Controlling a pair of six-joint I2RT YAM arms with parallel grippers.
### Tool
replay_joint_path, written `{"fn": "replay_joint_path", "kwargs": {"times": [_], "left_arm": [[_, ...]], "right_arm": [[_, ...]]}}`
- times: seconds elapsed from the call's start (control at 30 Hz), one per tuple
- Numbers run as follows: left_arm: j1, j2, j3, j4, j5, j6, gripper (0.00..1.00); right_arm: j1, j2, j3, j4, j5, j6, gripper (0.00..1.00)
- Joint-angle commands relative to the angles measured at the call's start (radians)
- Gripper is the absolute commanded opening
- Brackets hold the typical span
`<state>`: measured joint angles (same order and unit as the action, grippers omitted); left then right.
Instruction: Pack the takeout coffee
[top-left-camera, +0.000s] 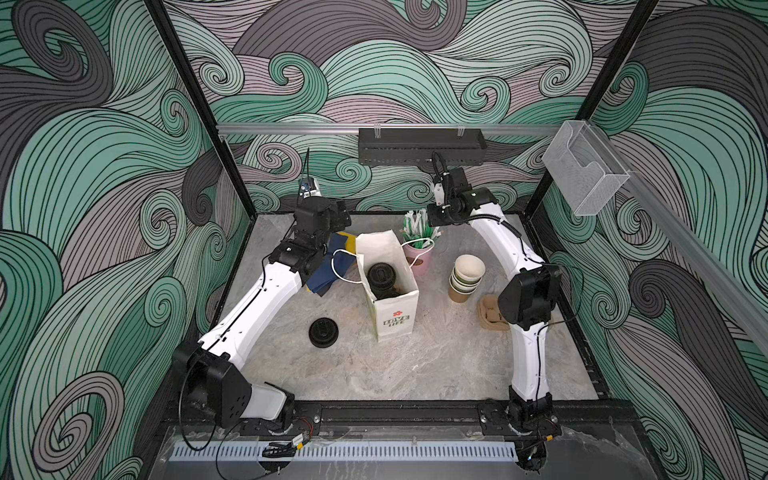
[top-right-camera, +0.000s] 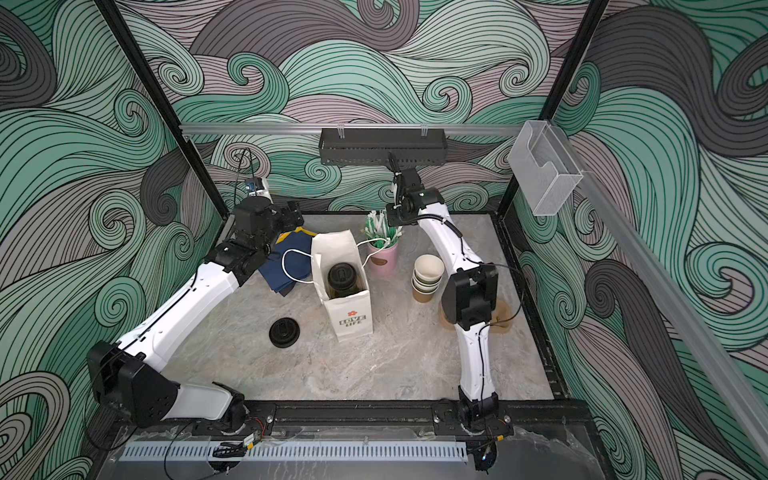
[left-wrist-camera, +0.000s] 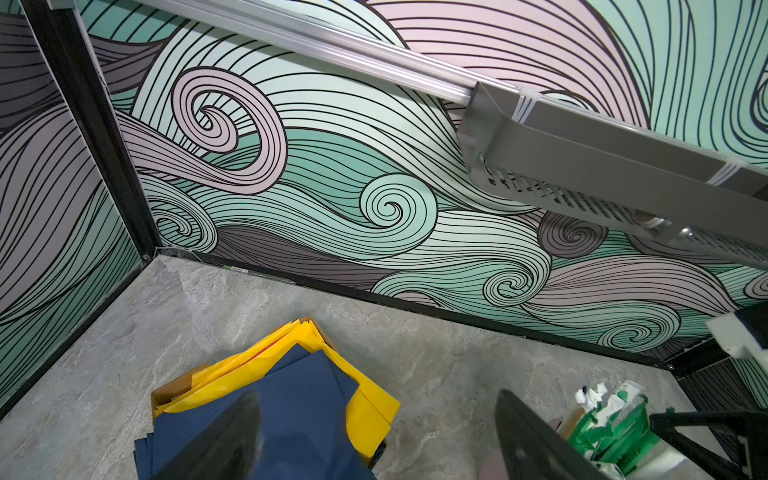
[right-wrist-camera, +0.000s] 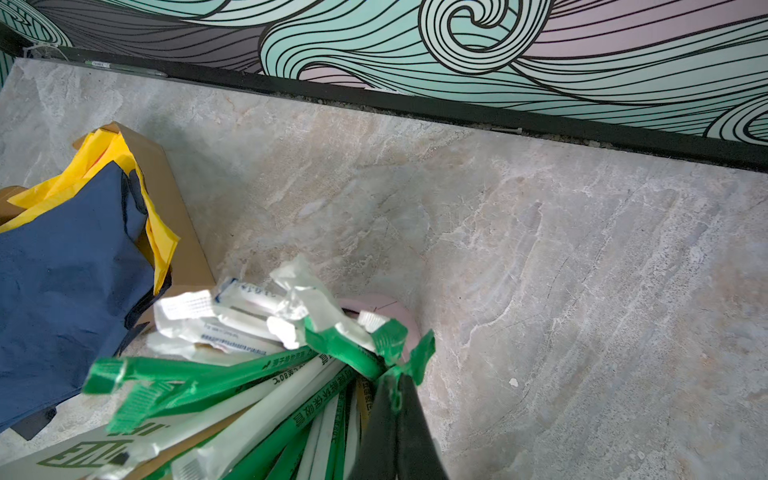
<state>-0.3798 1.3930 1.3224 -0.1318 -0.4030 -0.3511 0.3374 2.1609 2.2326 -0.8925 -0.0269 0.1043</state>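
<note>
One lidded cup (top-left-camera: 381, 275) sits in the bag (top-left-camera: 390, 309), no second visible; the right pincer (right-wrist-camera: 397, 380) pinches a wrapped straw (right-wrist-camera: 417, 357), the left pincer (left-wrist-camera: 376, 401) gapes empty.

The left arm (top-left-camera: 257, 295) and right arm (top-left-camera: 496, 239) arch toward upper centre, left gripper (left-wrist-camera: 376, 399) gaping, right gripper (right-wrist-camera: 398, 386) pinched shut.

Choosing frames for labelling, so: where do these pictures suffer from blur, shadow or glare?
Left wrist view: the open left pincer is blurred close to the lens. Right wrist view: the right pincer, shut on a green-wrapped straw, is dark and soft. In both top views: even light; the lidded cup sits dim inside the paper bag.
</note>
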Motion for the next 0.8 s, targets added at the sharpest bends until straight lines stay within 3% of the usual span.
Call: {"fn": "replay_joint_path", "kwargs": {"times": [0.0, 0.37, 0.77], "left_arm": [[0.008, -0.034, -0.014, 0.030, -0.001, -0.007, 0.90], [0.008, -0.065, -0.041, 0.012, 0.020, -0.035, 0.89], [0.008, -0.084, -0.036, 0.001, 0.059, -0.010, 0.90]], "right_arm": [[-0.001, -0.057, 0.030, -0.001, 0.020, -0.023, 0.02], [0.002, -0.150, -0.001, 0.033, 0.017, -0.026, 0.02], [0.009, -0.154, -0.099, 0.068, 0.021, -0.012, 0.02]]}}
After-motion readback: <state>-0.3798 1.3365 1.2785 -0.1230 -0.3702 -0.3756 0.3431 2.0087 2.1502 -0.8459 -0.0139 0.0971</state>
